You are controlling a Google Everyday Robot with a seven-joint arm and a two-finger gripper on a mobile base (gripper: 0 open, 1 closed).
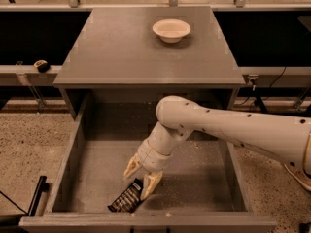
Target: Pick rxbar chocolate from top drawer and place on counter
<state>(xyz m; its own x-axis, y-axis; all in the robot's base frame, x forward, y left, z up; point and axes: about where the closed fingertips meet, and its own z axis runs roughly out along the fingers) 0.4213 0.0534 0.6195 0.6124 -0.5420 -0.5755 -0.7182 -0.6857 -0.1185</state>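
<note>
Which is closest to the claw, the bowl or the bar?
The flat black-wrapped bar in the grey drawer, beside the claw; the white bowl sits on the counter.

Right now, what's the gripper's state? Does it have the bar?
Gripper: open, low in the drawer, fingers straddling the upper end of the bar; nothing held.

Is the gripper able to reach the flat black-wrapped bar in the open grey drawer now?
Probably yes: the open gripper hovers right over the black bar, and nothing in the grey drawer covers it.
</note>
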